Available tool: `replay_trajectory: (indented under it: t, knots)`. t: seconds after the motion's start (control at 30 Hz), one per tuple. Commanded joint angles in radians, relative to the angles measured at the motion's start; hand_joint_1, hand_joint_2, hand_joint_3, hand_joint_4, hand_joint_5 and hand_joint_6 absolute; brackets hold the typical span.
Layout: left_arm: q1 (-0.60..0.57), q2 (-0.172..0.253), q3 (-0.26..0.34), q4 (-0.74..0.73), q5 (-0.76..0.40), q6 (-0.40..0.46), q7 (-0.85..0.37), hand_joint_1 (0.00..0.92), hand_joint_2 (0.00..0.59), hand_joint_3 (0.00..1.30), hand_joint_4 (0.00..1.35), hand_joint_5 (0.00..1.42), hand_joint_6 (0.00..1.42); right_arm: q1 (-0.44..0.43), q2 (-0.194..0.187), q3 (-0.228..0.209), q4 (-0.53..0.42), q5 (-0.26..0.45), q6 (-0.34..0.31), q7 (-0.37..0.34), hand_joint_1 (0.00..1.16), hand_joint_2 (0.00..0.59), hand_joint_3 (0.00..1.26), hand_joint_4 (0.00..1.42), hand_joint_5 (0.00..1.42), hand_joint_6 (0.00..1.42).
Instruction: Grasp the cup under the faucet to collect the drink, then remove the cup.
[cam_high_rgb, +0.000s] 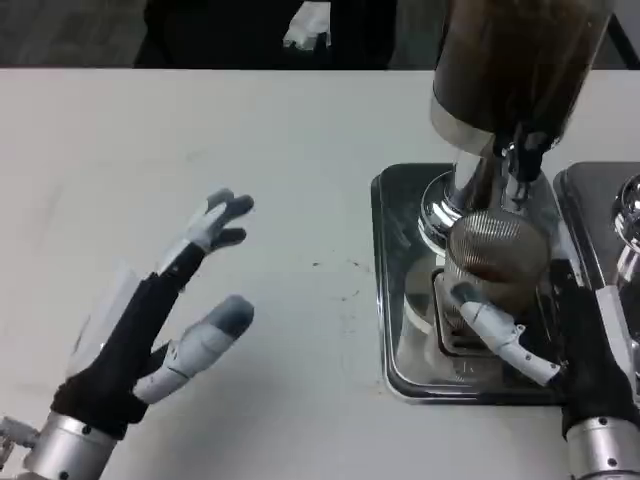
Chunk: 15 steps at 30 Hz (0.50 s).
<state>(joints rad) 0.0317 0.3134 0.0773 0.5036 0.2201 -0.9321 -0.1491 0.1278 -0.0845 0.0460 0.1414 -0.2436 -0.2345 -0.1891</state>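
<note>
A ribbed clear cup (497, 262) with brown drink in it stands on the steel drip tray (405, 290) under the faucet (519, 170) of a dispenser whose tank (515, 60) holds dark liquid. My right hand (560, 340) wraps the cup from the right, its thumb across the cup's lower front. My left hand (165, 315) hovers over the bare table at the lower left, fingers spread, holding nothing.
A second steel tray and dispenser base (615, 230) sit at the right edge. The white table (250, 130) stretches wide to the left of the tray. A few small brown specks (340, 280) lie on it near the tray.
</note>
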Motion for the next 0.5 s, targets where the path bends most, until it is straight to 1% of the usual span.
replay_trajectory:
  t: [0.03,0.13,0.23,0.33,0.5]
  knots:
    - [0.009,0.022,-0.023,0.076,0.043,-0.018,0.04,0.0,0.142,0.13,0.0,0.18,0.1,-0.025,0.004,-0.006,0.038,0.02,-0.029,0.005,0.73,0.195,0.0,0.0,0.0,0.0]
    - [0.01,0.028,-0.039,0.106,0.053,-0.024,0.054,0.0,0.142,0.13,0.0,0.18,0.1,-0.037,0.003,-0.006,0.061,0.025,-0.04,0.005,0.75,0.188,0.0,0.0,0.0,0.01]
    - [0.011,0.028,-0.053,0.124,0.043,-0.022,0.059,0.0,0.142,0.13,0.0,0.18,0.1,-0.051,0.01,-0.007,0.091,0.034,-0.061,-0.001,0.77,0.182,0.0,0.0,0.0,0.04]
    - [0.009,0.028,-0.06,0.133,0.034,-0.02,0.063,0.0,0.142,0.13,0.0,0.18,0.1,-0.067,0.019,-0.004,0.12,0.037,-0.084,-0.01,0.78,0.184,0.0,0.0,0.0,0.05]
    - [0.011,0.03,-0.067,0.136,0.03,-0.019,0.071,0.0,0.143,0.13,0.01,0.18,0.1,-0.097,0.028,0.0,0.163,0.034,-0.103,-0.016,0.79,0.181,0.0,0.0,0.0,0.06]
